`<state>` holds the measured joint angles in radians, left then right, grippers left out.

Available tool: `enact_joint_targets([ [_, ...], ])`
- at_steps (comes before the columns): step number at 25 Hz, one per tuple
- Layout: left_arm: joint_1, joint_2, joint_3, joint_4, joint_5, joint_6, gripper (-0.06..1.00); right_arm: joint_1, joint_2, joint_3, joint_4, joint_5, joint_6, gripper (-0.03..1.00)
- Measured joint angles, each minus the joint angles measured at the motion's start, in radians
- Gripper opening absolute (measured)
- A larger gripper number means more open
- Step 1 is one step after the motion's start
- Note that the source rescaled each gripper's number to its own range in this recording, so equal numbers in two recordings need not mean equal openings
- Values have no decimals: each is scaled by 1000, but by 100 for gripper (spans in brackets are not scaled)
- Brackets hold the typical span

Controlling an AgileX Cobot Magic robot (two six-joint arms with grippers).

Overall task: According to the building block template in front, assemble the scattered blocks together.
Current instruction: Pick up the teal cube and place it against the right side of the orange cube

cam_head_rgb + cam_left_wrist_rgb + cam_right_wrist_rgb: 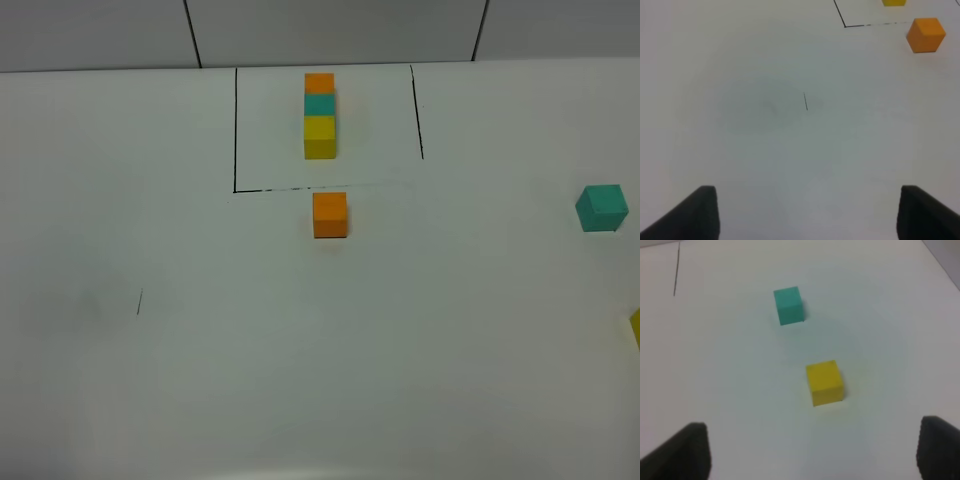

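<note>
our left claw (807, 215) stands spread over the white tabletop (765, 125), pinching nothing, with a short black tick (805, 101) ahead of it. our right claw (812, 455) is spread too, holding nothing. the yellow cube (825, 382) sits just ahead of its gap and the teal cube (788, 305) lies beyond, the two apart. from above, the yellow cube is cut by the right edge and the teal one sits near that edge. the orange cube (330, 215) rests just outside the black frame line (235, 130), in line with the template row (320, 115) inside it. wide white surface separates it from the other two.
</note>
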<state>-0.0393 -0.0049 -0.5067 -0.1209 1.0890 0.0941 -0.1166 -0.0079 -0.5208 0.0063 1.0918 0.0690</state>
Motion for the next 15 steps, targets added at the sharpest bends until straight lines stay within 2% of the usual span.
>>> enact_joint_targets([
  [15,10,1,0,0,0,0,62,0,0,0,0,0,0,70],
])
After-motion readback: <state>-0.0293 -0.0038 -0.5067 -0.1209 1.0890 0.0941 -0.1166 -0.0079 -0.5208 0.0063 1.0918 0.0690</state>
